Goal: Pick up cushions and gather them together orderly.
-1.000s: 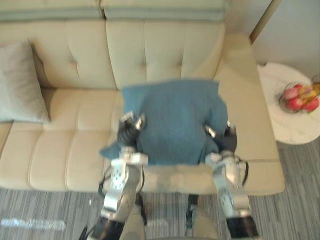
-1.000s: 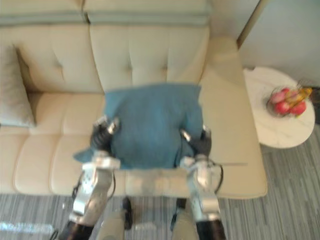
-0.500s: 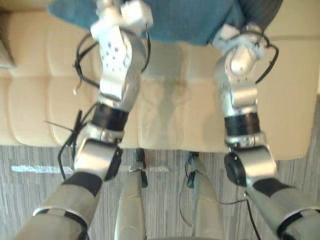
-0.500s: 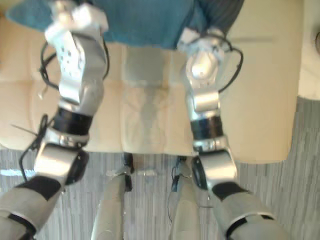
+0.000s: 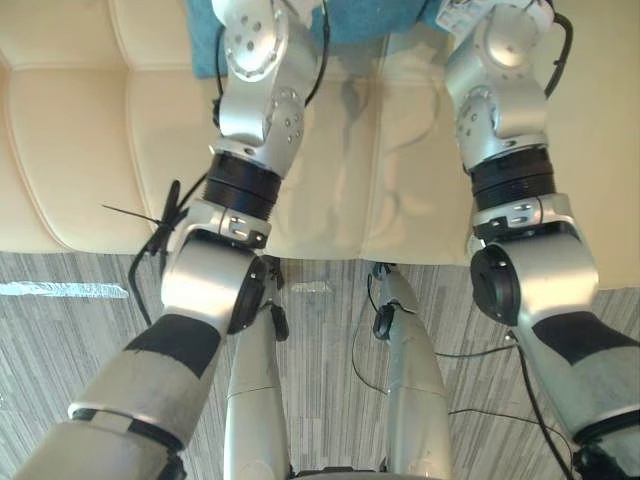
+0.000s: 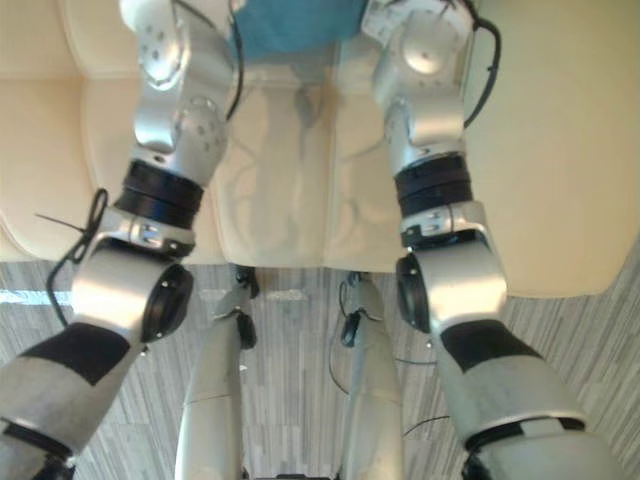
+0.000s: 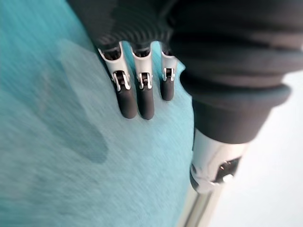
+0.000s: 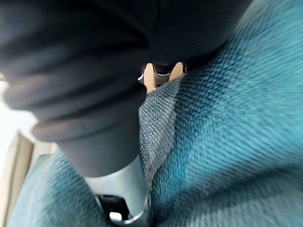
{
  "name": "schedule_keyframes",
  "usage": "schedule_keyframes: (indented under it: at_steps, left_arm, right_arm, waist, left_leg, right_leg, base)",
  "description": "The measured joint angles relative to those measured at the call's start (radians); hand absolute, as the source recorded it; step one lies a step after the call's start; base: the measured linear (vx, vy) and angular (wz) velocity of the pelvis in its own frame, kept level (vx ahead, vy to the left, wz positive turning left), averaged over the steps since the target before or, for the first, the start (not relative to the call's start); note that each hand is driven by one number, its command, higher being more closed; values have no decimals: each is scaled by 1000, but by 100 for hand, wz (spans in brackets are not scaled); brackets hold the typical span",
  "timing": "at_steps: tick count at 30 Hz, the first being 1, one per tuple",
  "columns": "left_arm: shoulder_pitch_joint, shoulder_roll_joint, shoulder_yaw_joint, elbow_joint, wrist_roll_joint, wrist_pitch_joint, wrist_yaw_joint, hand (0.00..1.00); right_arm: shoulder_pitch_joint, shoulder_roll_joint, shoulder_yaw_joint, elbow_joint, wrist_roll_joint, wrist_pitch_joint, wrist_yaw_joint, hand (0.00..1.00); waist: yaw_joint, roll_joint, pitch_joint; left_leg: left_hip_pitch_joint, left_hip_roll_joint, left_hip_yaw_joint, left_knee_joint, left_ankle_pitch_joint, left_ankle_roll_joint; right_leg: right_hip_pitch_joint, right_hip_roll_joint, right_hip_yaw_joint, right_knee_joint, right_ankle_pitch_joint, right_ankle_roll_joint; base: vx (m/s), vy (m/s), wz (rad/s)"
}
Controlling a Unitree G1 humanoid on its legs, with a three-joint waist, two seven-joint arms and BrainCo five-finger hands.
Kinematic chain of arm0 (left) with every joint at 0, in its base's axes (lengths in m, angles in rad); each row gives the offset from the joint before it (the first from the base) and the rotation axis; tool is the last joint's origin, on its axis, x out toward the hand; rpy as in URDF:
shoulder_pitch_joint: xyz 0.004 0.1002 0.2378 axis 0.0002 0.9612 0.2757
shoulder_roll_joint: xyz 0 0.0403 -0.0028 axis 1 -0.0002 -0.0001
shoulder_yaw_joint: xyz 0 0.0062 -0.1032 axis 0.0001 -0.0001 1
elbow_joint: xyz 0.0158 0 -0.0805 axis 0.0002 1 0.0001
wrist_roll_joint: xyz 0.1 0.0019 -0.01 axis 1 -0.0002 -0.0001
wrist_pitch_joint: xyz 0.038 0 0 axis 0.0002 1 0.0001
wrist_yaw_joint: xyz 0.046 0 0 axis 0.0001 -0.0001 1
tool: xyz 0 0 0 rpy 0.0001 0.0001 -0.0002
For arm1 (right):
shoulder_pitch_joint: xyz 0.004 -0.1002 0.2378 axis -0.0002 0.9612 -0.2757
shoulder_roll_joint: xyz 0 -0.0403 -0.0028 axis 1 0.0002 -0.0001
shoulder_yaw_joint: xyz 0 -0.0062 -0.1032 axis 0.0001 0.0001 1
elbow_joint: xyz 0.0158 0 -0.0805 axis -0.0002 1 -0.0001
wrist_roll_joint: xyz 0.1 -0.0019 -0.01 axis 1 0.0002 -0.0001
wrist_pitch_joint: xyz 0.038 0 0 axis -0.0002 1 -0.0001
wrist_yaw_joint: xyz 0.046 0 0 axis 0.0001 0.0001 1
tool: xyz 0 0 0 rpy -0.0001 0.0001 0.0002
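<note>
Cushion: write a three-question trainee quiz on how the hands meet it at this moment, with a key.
1. True or false: the left hand lays straight fingers against the cushion.
2. Pick one: in the left eye view, the robot's forearms reach out over A) a cream sofa, B) a wooden table, C) a tiled counter.
3. Fill in: in the right wrist view, the cloth pressed up against the right hand is ____ in colour.

Key: 1 true; 2 A; 3 blue.
</note>
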Motion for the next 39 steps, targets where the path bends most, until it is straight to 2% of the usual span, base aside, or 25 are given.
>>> schedule_keyframes:
  at_steps: [8,14,16,18,22,24,26,27,30,31,36,39]
  left_arm:
    - [133,40,91,-35,-4,28,-7,0]
    - [288,154,222,-146,-33,37,-40,0]
    - [364,191,255,-201,-38,35,-50,0]
    - [494,223,268,-265,-52,24,-84,0]
    - [707,222,279,-378,-51,16,-140,0]
    - [867,185,271,-422,-48,16,-187,0]
    - [951,149,258,-422,-47,18,-201,0]
    - [1035,104,242,-420,-37,20,-217,0]
    - [1198,41,171,-380,2,43,-265,0]
    - [1279,12,139,-329,53,66,-301,0]
    - [1399,-53,67,-77,235,128,-372,0]
    - [1415,-64,69,89,335,152,-375,0]
  right_arm:
    - [144,-4,-89,-120,47,-13,30,0]
    - [331,-101,-193,-213,66,-36,65,0]
    - [405,-134,-208,-248,66,-48,89,0]
    - [558,-168,-229,-324,73,-62,130,0]
    - [778,-175,-250,-476,75,-87,203,0]
    - [942,-143,-261,-551,66,-103,245,0]
    - [1018,-107,-254,-557,63,-103,262,0]
    - [1090,-69,-237,-557,60,-102,275,0]
    - [1239,5,-176,-551,-16,-96,313,0]
    - [1315,52,-137,-542,-73,-85,337,0]
    - [1444,167,-94,-362,-216,-51,386,0]
    - [1494,207,-90,-225,-261,-36,396,0]
  waist:
    - [10,0,4]
    - [18,-2,9]
    - [24,-2,9]
    - [29,-2,9]
    - [31,-4,5]
    - [34,-4,5]
    - [34,-4,1]
    - [34,-4,-6]
    - [35,-4,-46]
    - [36,-2,-92]
    - [41,-1,-215]
    - [39,0,-284]
  left_leg:
    - [-30,13,-22,47,-7,-9]
    - [-22,28,-33,111,-29,-17]
    - [-4,35,-33,129,-42,-14]
    - [58,42,-36,136,-68,-9]
    - [156,41,-35,119,-85,-12]
    - [240,37,-33,90,-91,-15]
    - [293,36,-33,77,-90,-16]
    - [348,35,-31,59,-89,-20]
    - [457,34,-23,9,-88,-24]
    - [510,35,-19,-20,-89,-24]
    - [690,35,11,-103,-101,-24]
    - [763,34,26,-162,-102,-28]
  right_leg:
    - [-51,6,2,100,-50,-12]
    - [-45,10,2,175,-81,-14]
    - [-23,14,3,183,-89,-14]
    - [43,22,1,184,-114,-10]
    - [132,21,-1,187,-139,-6]
    - [203,20,-3,185,-159,-4]
    - [253,19,-8,185,-167,-15]
    - [302,13,-23,184,-179,-15]
    - [396,14,-29,170,-201,-14]
    - [446,20,-32,145,-202,-12]
    - [614,28,-37,59,-211,-1]
    - [687,35,-37,-7,-207,9]
  base:
    - [-2,-3,1]
    - [0,-5,0]
    - [-12,-13,-9]
    - [-5,-6,-3]
    - [11,-1,0]
    - [100,-7,6]
    - [108,-13,10]
    - [100,-18,10]
    - [145,-29,6]
    - [138,-13,-7]
    - [108,17,-7]
    - [76,26,-6]
